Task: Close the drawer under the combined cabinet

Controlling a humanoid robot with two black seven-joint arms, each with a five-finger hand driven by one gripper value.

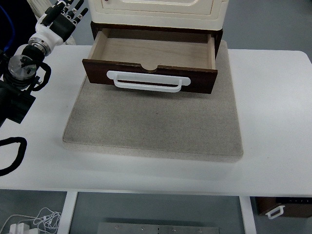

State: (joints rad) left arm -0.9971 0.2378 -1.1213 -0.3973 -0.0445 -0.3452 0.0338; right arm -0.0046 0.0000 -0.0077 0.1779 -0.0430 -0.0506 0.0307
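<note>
**Drawer pulled open, left hand raised at far left corner**

Coming in from the left edge: left arm [22, 73], black and silver, with dark cables looped over the bench [273, 122] near its left edge. Above the far left corner of the bench, left hand [61, 19], fingers [73, 10] loosely spread, holding nothing, just left of the cabinet and apart from it. Across the middle of the bench, grey mat [156, 126], lying flat. On the mat's far edge, cream cabinet [158, 9], upright. Beneath it, dark brown drawer [151, 53], pulled out toward the near side, pale wood inside, nothing visible in it. Across the drawer front, white handle [148, 82], untouched. Below the bench's near right corner, small dark box with white handle [280, 208]
</note>
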